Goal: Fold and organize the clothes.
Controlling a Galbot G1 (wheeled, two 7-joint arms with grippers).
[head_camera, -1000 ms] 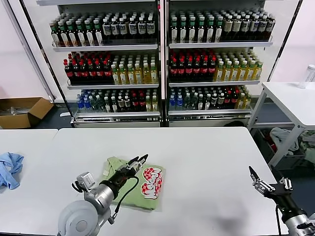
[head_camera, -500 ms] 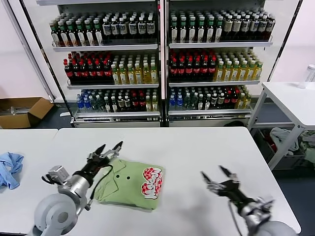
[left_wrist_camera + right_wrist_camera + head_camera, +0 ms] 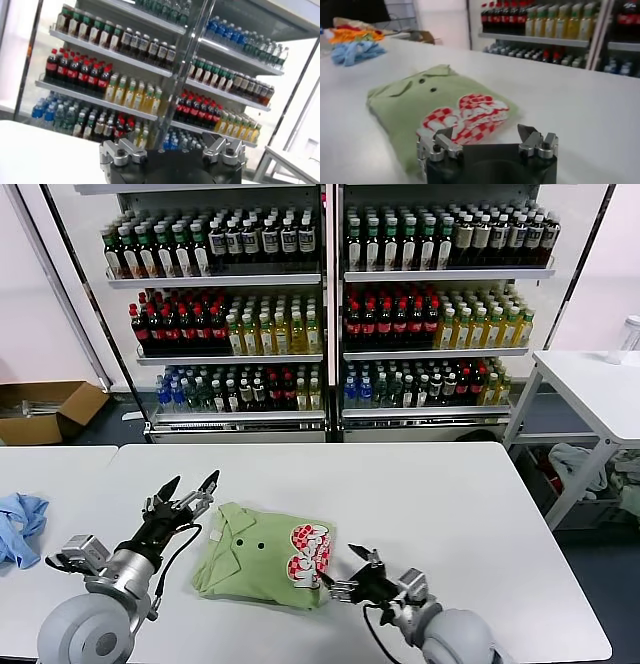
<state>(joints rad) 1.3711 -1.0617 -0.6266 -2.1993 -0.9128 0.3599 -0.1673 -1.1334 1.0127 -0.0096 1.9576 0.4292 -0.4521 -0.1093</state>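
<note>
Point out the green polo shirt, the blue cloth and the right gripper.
green polo shirt (image 3: 255, 552), head view, plain fabric below the buttons.
blue cloth (image 3: 20, 524), head view, middle of the bunched cloth.
right gripper (image 3: 350, 569), head view, between its open fingertips.

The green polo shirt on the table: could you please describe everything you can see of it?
The light green polo shirt lies folded into a compact rectangle on the white table, soft knit by its look. Its collar and two small dark buttons face up, beside a red-and-white checkered logo. The open left gripper hovers just off its collar end; the open right gripper sits at its logo edge, whether touching I cannot tell.
</note>
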